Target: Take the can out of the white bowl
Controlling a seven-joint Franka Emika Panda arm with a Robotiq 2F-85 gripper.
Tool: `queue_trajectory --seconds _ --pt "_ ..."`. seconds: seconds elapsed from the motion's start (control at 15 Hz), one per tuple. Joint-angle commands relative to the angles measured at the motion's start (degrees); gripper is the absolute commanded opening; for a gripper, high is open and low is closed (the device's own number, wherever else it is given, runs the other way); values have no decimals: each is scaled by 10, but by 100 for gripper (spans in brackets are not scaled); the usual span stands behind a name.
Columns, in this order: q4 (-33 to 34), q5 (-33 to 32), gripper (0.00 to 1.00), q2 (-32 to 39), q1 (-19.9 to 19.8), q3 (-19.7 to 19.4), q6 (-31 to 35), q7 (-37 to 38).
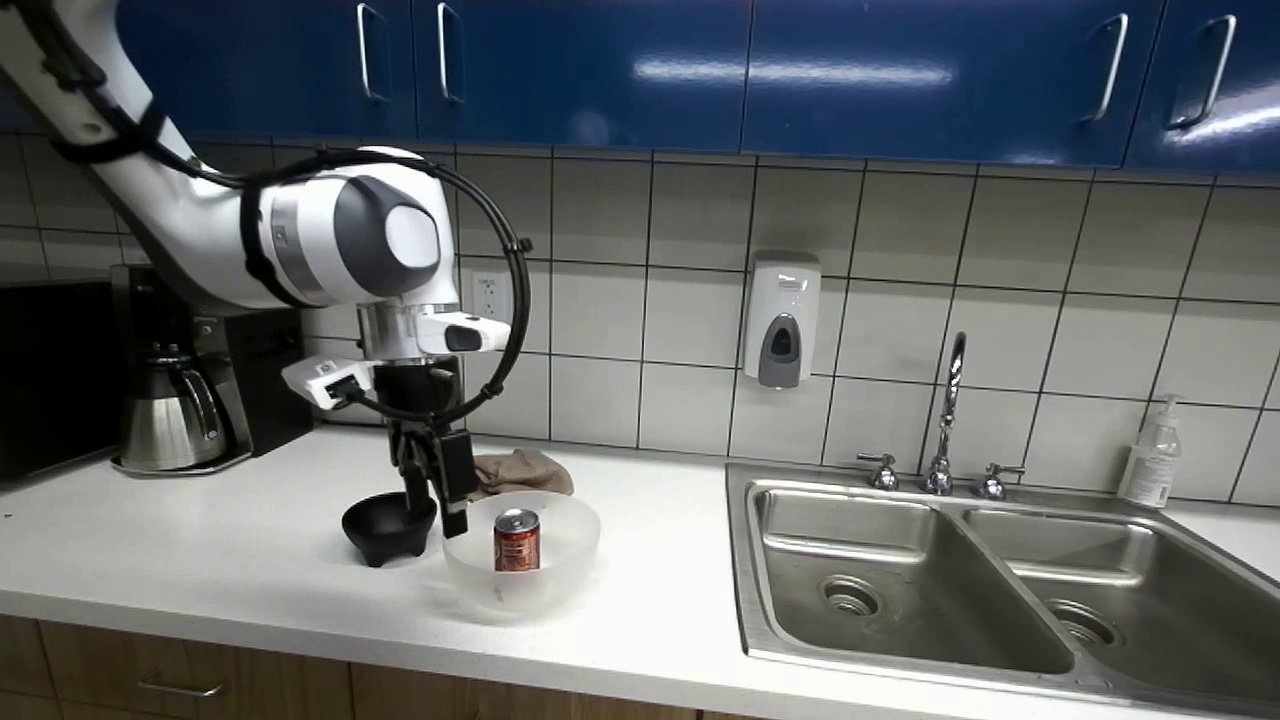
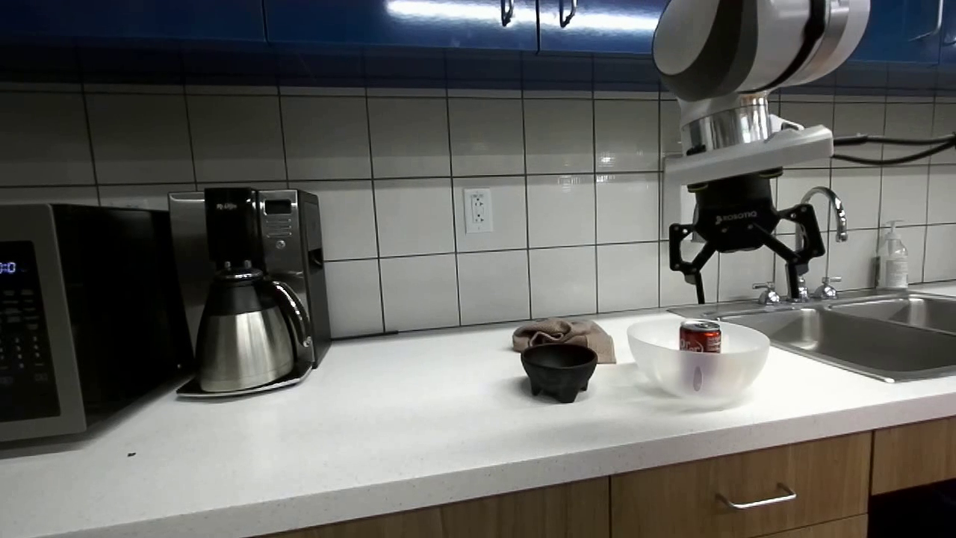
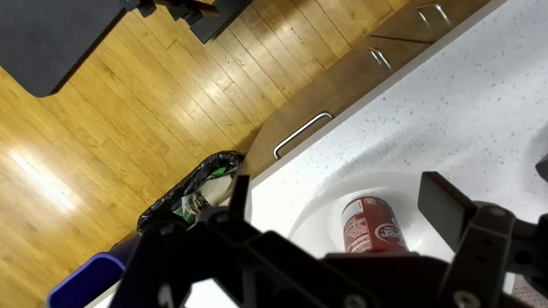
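The red can [image 3: 370, 229] stands upright inside the white bowl [image 2: 736, 373]; "per" is legible in the wrist view, where the gripper [image 2: 747, 299], marked ROBOTIQ, hides one end. Its fingers [image 3: 441, 209] are spread. Just left sits the black bowl [image 2: 559, 373]; farther left, the coffee maker [image 2: 281, 232] bears blurred lettering and the microwave [image 2: 112, 314] is cut off.

Red can [image 1: 517, 543], silvery top, upright inside translucent white bowl [image 2: 723, 373].

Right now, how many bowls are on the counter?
2. The wide, translucent white bowl holds the red drink can; the smaller black footed bowl sits beside it, toward the coffee maker. Any bowl behind that machine would be hidden.
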Motion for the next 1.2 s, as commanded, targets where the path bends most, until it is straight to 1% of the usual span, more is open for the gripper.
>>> queue_trajectory --seconds 0.0,0.27,0.67,0.87,1.13 --pt "54 -37 100 75 1 -23 30 46" --pt "99 -51 100 132 16 -53 55 63" --pt "166 -39 100 209 47 -90 70 74" --pt "195 -31 100 241 63 -103 71 75" --pt "220 -14 100 266 81 -113 70 70"
